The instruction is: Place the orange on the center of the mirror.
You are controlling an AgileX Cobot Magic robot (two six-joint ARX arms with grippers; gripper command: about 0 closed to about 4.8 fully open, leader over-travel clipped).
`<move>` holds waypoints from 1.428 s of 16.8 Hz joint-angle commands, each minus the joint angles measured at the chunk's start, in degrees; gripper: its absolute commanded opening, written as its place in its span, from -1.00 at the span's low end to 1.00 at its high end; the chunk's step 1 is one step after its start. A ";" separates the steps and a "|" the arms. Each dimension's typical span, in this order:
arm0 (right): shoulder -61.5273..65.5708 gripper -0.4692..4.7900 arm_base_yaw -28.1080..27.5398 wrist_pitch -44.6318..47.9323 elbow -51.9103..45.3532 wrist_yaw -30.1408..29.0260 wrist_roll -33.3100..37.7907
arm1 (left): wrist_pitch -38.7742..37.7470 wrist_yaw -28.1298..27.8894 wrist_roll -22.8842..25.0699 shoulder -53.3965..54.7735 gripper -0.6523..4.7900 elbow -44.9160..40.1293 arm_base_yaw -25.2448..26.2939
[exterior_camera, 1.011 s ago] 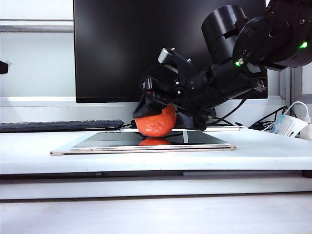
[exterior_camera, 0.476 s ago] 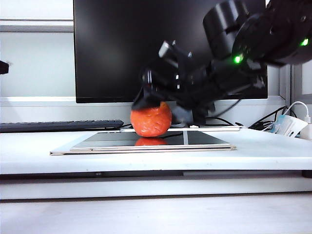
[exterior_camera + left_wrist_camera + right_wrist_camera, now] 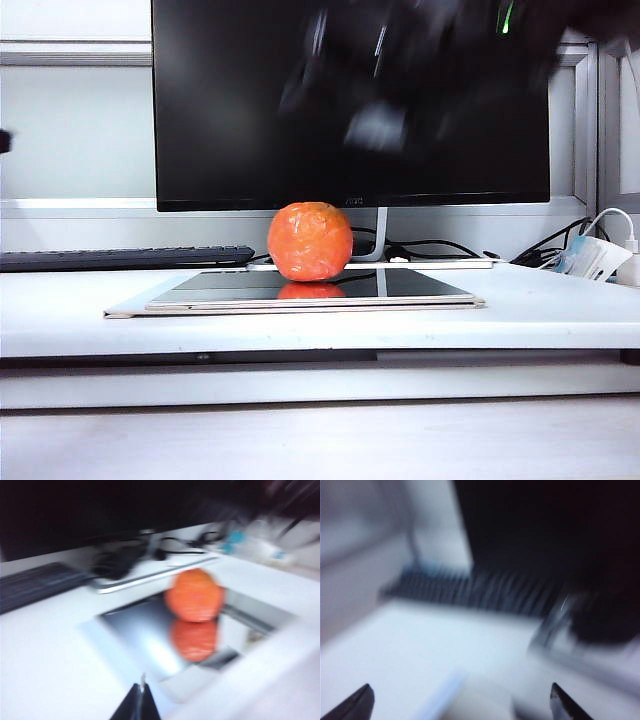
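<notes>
The orange (image 3: 310,241) rests free on the mirror (image 3: 420,290), a little left of the middle of its dark face, which shows the fruit's red reflection. Nothing touches it. High above, my right arm (image 3: 420,50) is a dark blur in front of the monitor. In the right wrist view my right gripper (image 3: 462,702) is open, its tips wide apart with nothing between them. My left gripper (image 3: 141,695) is shut and empty, well short of the orange (image 3: 194,595) and the mirror (image 3: 135,630).
A large black monitor (image 3: 250,100) stands right behind the mirror. A black keyboard (image 3: 120,257) lies at the back left. Cables and a white plug block (image 3: 592,256) sit at the back right. The table's front edge (image 3: 320,340) runs just before the mirror.
My right gripper has let go of the orange and risen fast, up and away from it. The orange stays on the mirror.
</notes>
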 commanded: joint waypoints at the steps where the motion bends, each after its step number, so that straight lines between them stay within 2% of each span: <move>1: -12.63 -0.25 -0.48 1.70 0.17 1.40 -0.68 | 0.50 1.70 0.22 0.00 -0.78 0.09 13.18; 2: -16.37 -0.71 -0.48 1.64 0.17 1.40 -1.81 | 0.50 1.64 0.22 0.00 -0.78 0.09 19.34; 3: -19.43 -0.82 -0.48 1.20 0.13 1.40 -2.75 | 0.50 1.38 0.22 0.00 -0.78 0.07 23.74; 4: -22.86 -0.82 -0.48 -0.31 0.13 1.57 -4.31 | 0.48 0.74 0.22 0.00 -0.78 0.07 27.65; 5: -26.49 -0.82 -0.48 -2.73 0.13 1.62 -6.32 | 0.50 -2.29 0.22 0.00 -0.78 0.07 30.16; 6: -29.92 -0.82 -0.48 -6.71 0.13 1.60 -6.60 | 0.50 -4.87 0.22 0.00 -0.78 0.07 30.60; 9: -39.34 -0.82 -0.48 -21.16 0.13 1.64 -6.69 | 0.50 -5.16 0.22 0.00 -0.78 0.07 30.75; 11: -43.67 -0.82 -0.55 -26.69 0.13 3.56 -6.71 | 0.50 -5.05 0.22 0.00 -0.78 0.07 30.75; 18: -50.45 -0.82 -0.42 -31.67 0.11 3.83 -6.80 | 0.50 -5.05 0.22 0.02 -0.78 0.07 30.75; 19: -50.58 -0.82 -0.44 -31.47 0.11 4.07 -9.38 | 0.50 -5.05 0.22 0.02 -0.78 0.07 30.75; 20: -50.86 -0.82 -0.44 -31.15 0.13 4.28 -16.68 | 0.50 -5.05 0.22 0.02 -0.78 0.07 30.75; 21: -51.21 -0.82 -0.44 -31.39 0.13 4.42 -19.93 | 0.50 -5.05 0.22 0.02 -0.78 0.07 30.75; 22: -51.58 -0.82 -0.42 -32.89 0.11 4.92 -22.58 | 0.50 -5.05 0.22 0.02 -0.78 0.07 30.75; 24: -54.90 -0.82 -2.32 -40.72 0.09 6.29 -23.17 | 0.50 -5.05 0.22 0.02 -0.78 0.07 30.75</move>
